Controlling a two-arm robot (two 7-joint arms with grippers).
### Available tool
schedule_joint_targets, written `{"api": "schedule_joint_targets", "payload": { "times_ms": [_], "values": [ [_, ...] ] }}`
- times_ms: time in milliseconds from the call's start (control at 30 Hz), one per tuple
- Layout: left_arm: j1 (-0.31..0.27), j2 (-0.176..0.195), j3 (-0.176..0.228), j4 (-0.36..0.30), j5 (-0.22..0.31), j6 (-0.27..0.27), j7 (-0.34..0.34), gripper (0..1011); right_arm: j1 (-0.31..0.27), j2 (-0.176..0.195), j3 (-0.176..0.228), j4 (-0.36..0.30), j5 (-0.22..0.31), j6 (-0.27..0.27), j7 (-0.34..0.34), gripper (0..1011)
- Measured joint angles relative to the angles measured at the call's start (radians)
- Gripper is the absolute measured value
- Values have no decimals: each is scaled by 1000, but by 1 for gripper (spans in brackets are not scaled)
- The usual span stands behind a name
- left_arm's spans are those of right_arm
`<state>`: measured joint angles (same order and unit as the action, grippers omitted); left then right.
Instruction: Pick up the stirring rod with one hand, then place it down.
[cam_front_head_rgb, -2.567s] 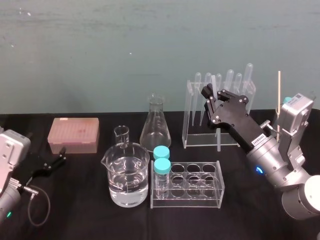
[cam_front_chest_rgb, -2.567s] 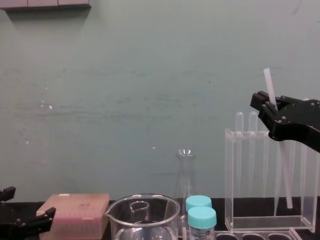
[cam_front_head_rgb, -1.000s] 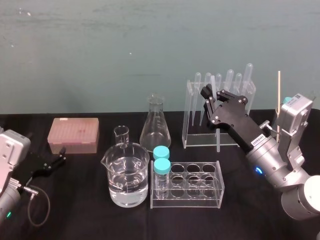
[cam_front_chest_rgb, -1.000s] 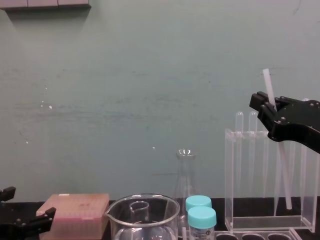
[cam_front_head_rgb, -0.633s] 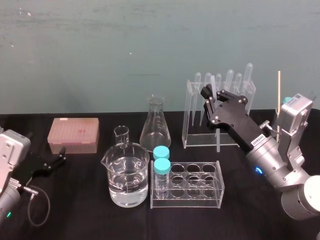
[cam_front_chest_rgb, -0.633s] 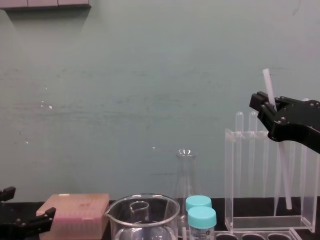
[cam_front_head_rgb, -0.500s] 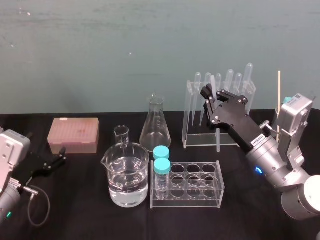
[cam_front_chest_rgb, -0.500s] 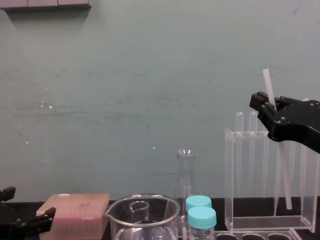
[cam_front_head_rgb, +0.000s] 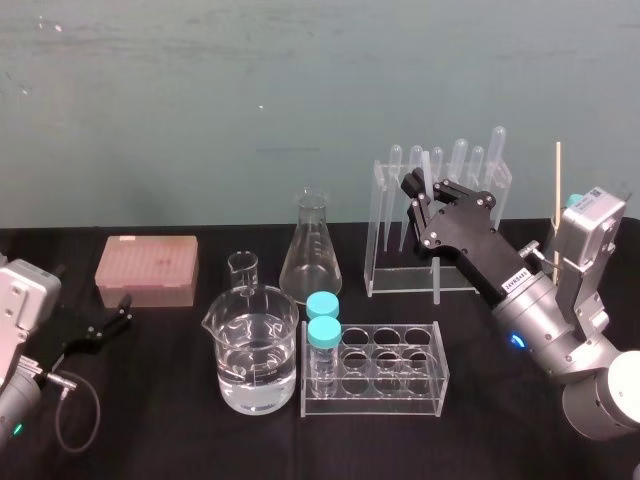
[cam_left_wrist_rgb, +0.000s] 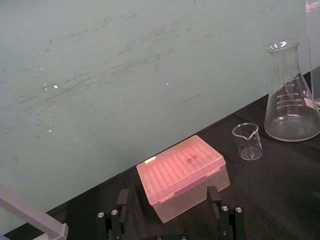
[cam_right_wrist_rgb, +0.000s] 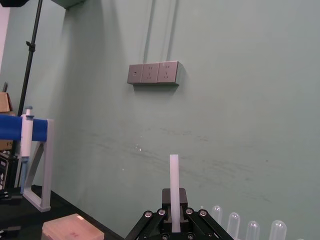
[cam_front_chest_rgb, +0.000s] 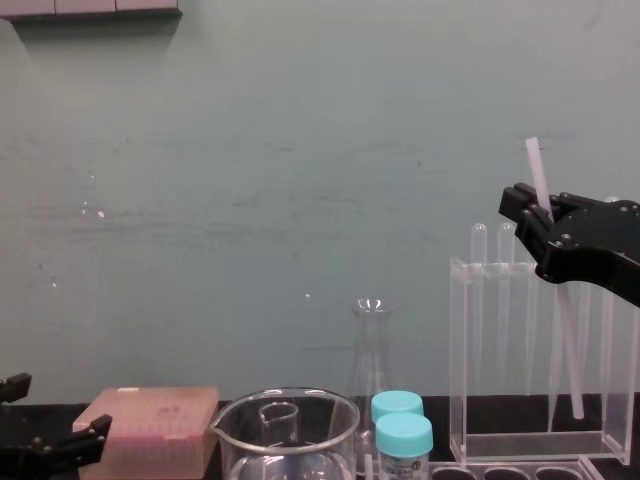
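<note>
though clamped by the right gripper (cam_front_chest_rgb: 545, 215), the stirring rod (cam_front_chest_rgb: 566, 345) juts above.

Two beakers (cam_front_head_rgb: 258, 350), two blue-capped vials (cam_front_head_rgb: 323, 335), one flask (cam_front_head_rgb: 311, 255), one pink box (cam_front_head_rgb: 147, 270), one stirring rod (cam_front_chest_rgb: 566, 340).

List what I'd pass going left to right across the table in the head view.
left gripper → pink box → beaker of water → conical flask → right gripper, shut on the stirring rod

Probably a lab: conical flask (cam_front_head_rgb: 311, 250), beaker (cam_front_head_rgb: 255, 350), pipette rack (cam_front_head_rgb: 385, 250) on a black table (cam_front_head_rgb: 170, 420).
</note>
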<state>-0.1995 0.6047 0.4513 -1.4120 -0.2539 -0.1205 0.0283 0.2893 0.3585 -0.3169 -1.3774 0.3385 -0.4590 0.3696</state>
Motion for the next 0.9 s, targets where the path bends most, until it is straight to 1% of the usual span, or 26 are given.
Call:
{"api": "schedule_joint_targets", "payload": {
  "times_ms": [900],
  "values": [
    [0, 0, 0, 0, 0, 0, 0, 1000, 0, 0, 0, 0, 0, 0, 0, 57]
  ]
}}
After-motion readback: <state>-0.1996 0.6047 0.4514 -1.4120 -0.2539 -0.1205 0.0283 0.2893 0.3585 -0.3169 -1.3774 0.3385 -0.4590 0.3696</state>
